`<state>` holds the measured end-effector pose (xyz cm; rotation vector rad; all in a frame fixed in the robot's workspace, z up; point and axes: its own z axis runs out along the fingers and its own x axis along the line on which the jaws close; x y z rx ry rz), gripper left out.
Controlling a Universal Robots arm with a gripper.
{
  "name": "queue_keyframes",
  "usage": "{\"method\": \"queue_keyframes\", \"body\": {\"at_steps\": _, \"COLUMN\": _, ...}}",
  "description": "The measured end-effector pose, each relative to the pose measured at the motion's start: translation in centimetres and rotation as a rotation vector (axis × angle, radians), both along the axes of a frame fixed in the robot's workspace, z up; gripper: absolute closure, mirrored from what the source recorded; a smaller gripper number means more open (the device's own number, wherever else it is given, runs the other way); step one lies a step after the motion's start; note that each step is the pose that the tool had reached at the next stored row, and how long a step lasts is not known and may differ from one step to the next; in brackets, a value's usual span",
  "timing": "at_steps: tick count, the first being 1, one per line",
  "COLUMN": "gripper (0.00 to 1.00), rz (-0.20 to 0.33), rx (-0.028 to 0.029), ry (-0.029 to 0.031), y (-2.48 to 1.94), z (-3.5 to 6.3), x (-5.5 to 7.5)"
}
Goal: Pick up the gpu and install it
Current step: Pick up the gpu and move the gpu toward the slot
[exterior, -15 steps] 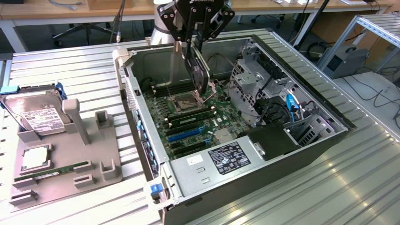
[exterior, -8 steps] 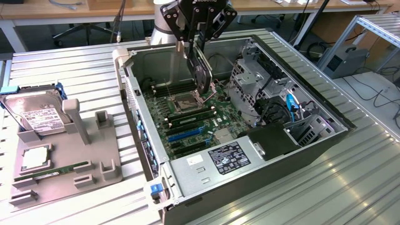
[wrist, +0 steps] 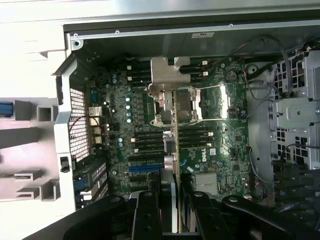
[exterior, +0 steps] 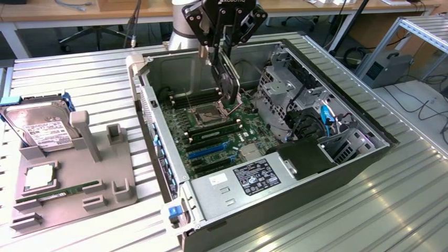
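– Black flat gpu card [exterior: 227, 79] with its silvery bracket is held clamped in the dark claw [exterior: 222, 50], edge-down above the green motherboard [exterior: 245, 123] in the open metal case [exterior: 182, 65]
– If lowered tilted, the card could be jammed off-line and its edge contacts scraped

Matt dark gpu [exterior: 228, 79], silvery metal bracket [wrist: 167, 75]; ribbed brushed-metal table [exterior: 392, 210]; grey matt plastic holder [exterior: 73, 210].

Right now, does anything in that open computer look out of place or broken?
Nothing looks broken or spilled. Only the gpu is out of place: the fingers hold it on edge above the motherboard, not plugged in.
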<state>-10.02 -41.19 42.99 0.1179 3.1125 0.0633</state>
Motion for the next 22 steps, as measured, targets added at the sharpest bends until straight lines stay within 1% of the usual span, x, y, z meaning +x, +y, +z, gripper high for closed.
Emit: {"method": "queue_keyframes", "body": {"at_steps": 22, "gripper": 0.73, "rz": 0.000, "rx": -0.0001, "ry": 0.0000, "y": 0.00, "z": -0.11, "x": 1.3}}
